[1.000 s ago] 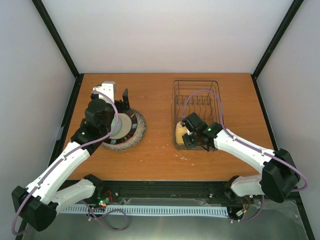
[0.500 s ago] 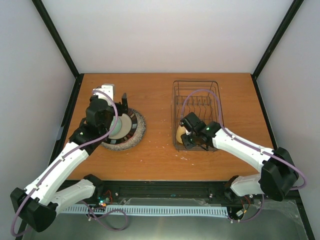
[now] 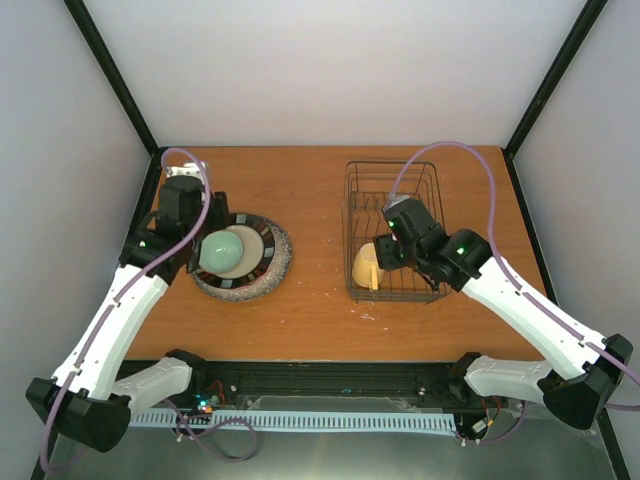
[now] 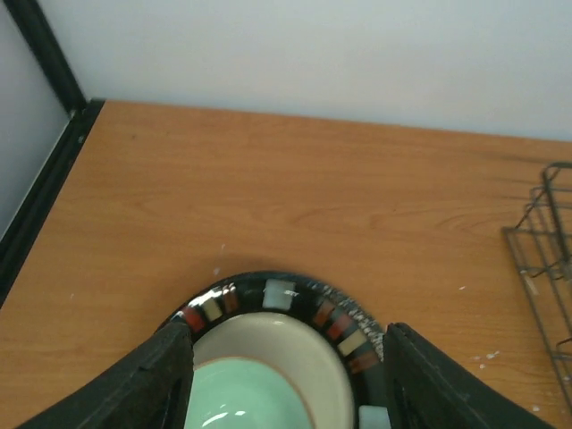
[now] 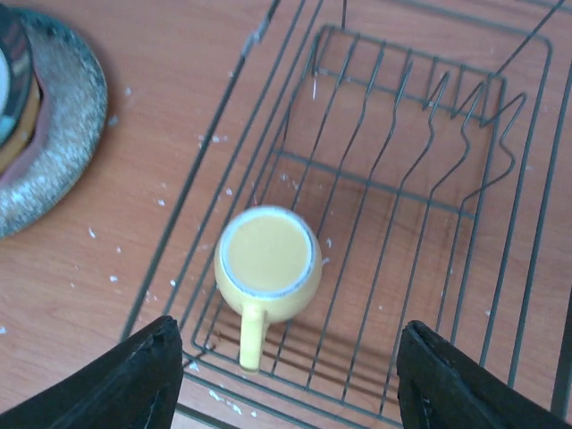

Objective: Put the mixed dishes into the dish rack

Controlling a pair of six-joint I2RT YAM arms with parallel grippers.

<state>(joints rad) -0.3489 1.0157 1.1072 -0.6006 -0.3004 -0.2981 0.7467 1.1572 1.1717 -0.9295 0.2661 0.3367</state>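
The dish rack point(image 3: 395, 190), dark thin wire, stands at right on the table. A yellow mug point(image 5: 266, 259) rests in its near left corner point(image 3: 367, 265), handle toward the front. My right gripper point(image 5: 286, 384) hangs open above the mug point(image 3: 395, 250), touching nothing. At left is a stack: a speckled grey plate point(image 3: 281, 262), a dark patterned plate point(image 4: 281, 295), a cream plate point(image 4: 299, 344) and a mint green bowl point(image 3: 222, 252) on top. My left gripper point(image 4: 286, 384) is high above the stack, open, touching nothing.
The rack's left edge point(image 4: 545, 232) shows at the right of the left wrist view. Black frame posts stand at the table's back corners, with walls close on three sides. White crumbs dot the wood in front of the rack.
The right gripper opened, let go of the mug and rose back over the rack. The left arm swung left, uncovering the green bowl, and its jaws narrowed in the air.
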